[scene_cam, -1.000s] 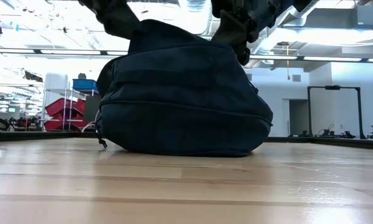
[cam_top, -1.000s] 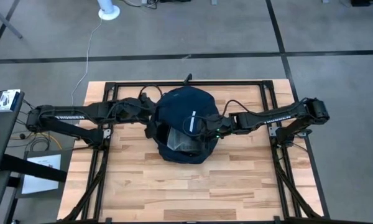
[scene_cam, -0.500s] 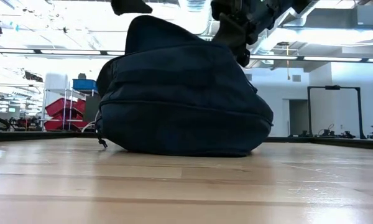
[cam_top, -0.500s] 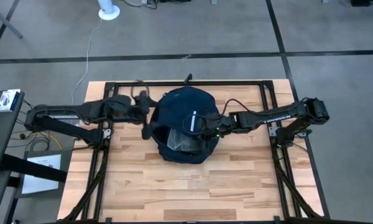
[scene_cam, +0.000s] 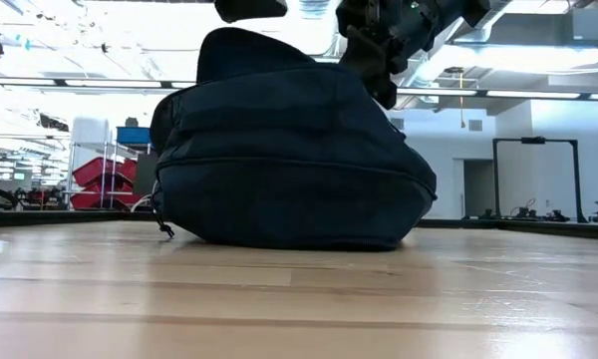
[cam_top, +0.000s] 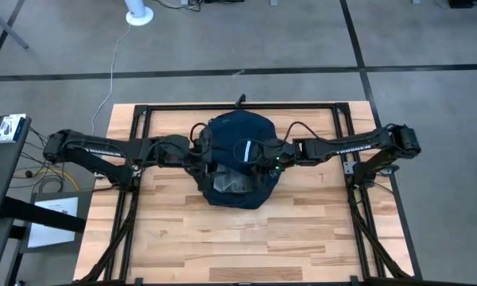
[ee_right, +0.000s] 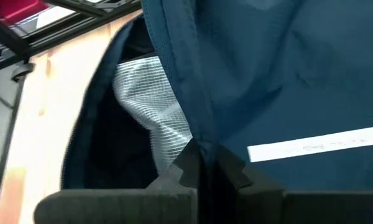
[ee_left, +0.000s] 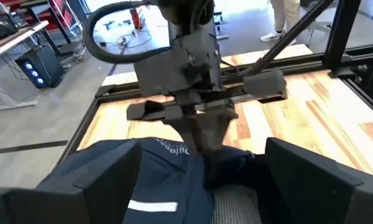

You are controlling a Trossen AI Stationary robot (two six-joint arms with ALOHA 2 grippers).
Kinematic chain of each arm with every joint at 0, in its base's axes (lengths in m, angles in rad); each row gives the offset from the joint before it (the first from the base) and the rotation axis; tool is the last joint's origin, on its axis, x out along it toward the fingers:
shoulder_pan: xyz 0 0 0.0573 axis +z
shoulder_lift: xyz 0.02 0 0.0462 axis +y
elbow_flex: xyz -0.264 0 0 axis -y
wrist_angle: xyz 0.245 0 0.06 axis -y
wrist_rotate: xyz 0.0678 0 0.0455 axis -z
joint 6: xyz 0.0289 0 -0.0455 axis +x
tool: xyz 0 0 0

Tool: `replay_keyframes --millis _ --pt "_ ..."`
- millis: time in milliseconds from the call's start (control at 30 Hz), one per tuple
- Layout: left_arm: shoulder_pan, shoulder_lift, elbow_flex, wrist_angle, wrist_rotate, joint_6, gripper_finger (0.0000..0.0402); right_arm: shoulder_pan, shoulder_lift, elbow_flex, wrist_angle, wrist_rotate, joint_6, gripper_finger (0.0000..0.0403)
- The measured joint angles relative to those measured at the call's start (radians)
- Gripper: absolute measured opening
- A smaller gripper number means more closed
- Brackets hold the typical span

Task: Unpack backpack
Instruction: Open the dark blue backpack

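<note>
- The right gripper is pinched fully closed on a fold of the backpack, at the edge of the flap next to the white stripe. From above it sits at about three o'clock on the bag.
- The left gripper hovers at the bag's nine o'clock side with its fingers spread wide, though not fully. It holds nothing, and I can't tell whether it touches the fabric.
- Between the two, the pulled-up flap exposes a pale mesh pouch inside the dark opening.
- The backpack sits in the middle of the wooden table, slightly toward twelve o'clock, slumped and rounded.
- It looks soft and floppy to me: the cloth will fold and sag when lifted, not hold a shape. I would expect it to be moderately heavy if still packed.
- The zipper edge or flap rim seems the best place to grip; the smooth panels would likely slip or bunch.
</note>
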Motion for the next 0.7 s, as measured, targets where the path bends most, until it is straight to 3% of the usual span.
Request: replay_keyframes --millis 567,700 --pt "0.01 0.056 0.0 0.038 -0.001 0.107 0.0327 0.0 0.0 0.0 0.01 -0.082 -0.003 0.0001" --pt "0.011 0.084 0.0 0.04 0.041 0.125 0.0327 0.001 0.0 0.0 0.017 -0.083 -0.003 0.0001"
